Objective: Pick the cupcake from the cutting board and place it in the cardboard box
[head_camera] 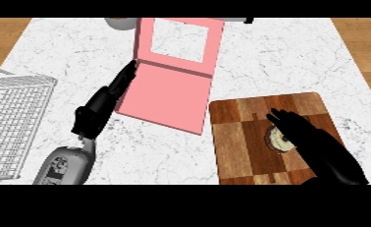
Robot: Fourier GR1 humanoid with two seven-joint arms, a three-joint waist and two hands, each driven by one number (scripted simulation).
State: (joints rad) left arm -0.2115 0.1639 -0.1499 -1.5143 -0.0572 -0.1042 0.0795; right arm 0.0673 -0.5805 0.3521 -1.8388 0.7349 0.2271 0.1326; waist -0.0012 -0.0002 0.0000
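Observation:
A cupcake with pale frosting and a dark wrapper sits on the wooden cutting board at the lower right. My right hand hovers over it with straight fingers, covering its right side; whether it touches the cupcake I cannot tell. A pink box lies open at the centre of the counter, its windowed lid folded back. My left hand stretches along the box's left edge, fingers straight and pointing up toward the hinge.
A white wire rack sits at the left edge of the marble counter. A grey round object shows at the top behind the box lid. Wooden floor shows at both upper corners.

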